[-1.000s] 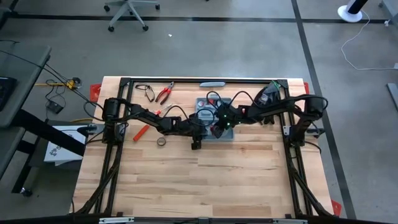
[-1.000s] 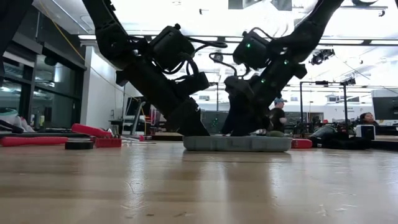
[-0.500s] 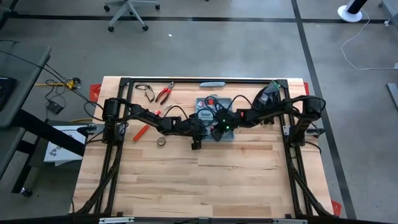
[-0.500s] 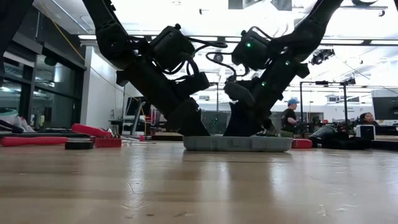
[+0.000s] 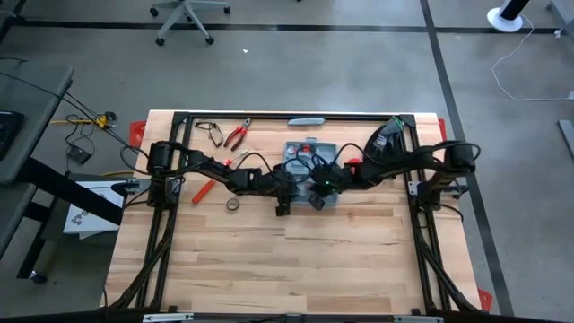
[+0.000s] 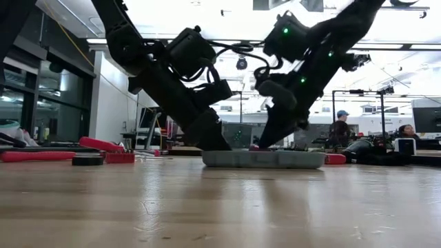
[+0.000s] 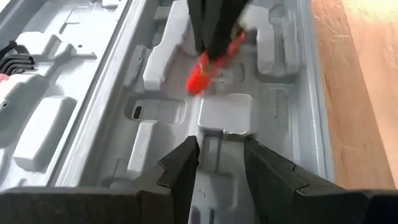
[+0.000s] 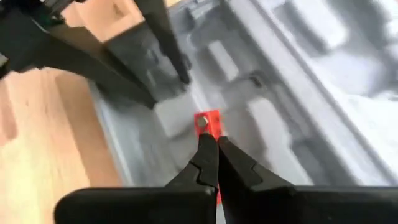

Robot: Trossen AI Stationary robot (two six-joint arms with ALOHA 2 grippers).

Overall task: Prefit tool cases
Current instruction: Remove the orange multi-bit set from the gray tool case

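Fingers of the right gripper (image 8: 210, 149) are pinched shut on a small red tool (image 8: 207, 121), held over the moulded grey inside of the open tool case (image 5: 309, 175). Across from it, the left gripper (image 7: 217, 165) rests on the case's tray, jaws narrowly apart and holding nothing. That case lies toward twelve o'clock of the table (image 5: 269, 260) centre. Red-handled pliers (image 5: 238, 135) sit at ten o'clock of the case.

Tool case (image 5: 308, 170) at table (image 5: 269, 260) far-centre; pliers (image 5: 238, 135) far-left of it, tape roll (image 5: 232, 205) left.
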